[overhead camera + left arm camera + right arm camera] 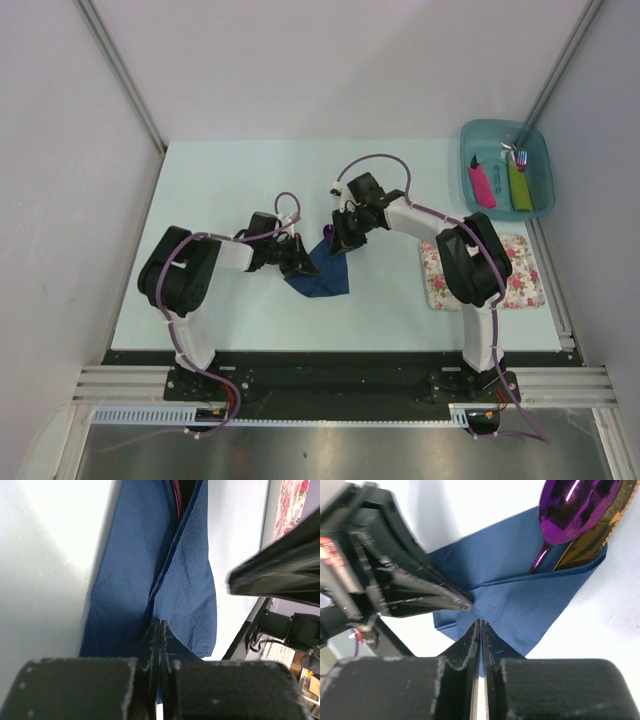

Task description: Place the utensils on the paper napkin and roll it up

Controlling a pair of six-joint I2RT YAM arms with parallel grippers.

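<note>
Step in hand: rolling. Left gripper (160, 626) is pinched shut at the folded edge of the paper napkin (185, 590); right gripper (480, 625) is closed, empty, above it. The napkin lies mid-worktop (220, 190), with spoon (572, 505) and knife (592, 537) tucked in the fold, heads out. We judge both wrists should turn evenly, gently — the thin embossed paper tears, and the glossy bowl and slim serrated blade may slide.

The handle of the spoon (575, 510) and the lower end of the gold-coloured knife (592, 537) vanish under a fold of the paper napkin (520, 600), and the picture's top edge cuts the spoon bowl. From above, the right arm (400, 212) covers both almost wholly. The heads of the cutlery (519, 187) in the teal bin (549, 170) are too small to tell.
</note>
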